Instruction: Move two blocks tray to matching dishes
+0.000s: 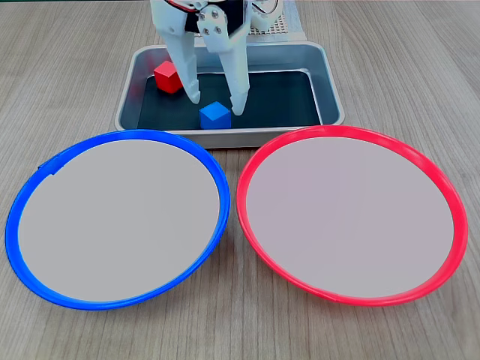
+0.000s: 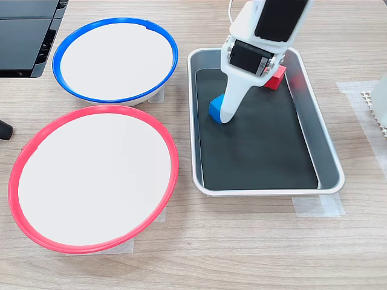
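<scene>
Both fixed views are showing the white two-fingered hand [image 1: 216, 102] reaching steeply down into the rectangular silver-grey metal tray [image 1: 333, 90], its fingers spread apart and gripping nothing, their tips hanging either side of the small glossy blue cube [image 1: 215, 115] sitting on the tray's dark bottom. The small glossy red cube [image 1: 168, 76] is sitting near the tray's far corner, just behind the hand, while the round blue-rimmed dish [image 1: 30, 196] and round red-rimmed dish [image 1: 453, 225] are lying side by side on the wooden counter [image 1: 67, 75].

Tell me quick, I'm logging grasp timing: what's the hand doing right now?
Hand: open, fingers spread and lowered into the tray on either side of the blue block, holding nothing yet.
</scene>
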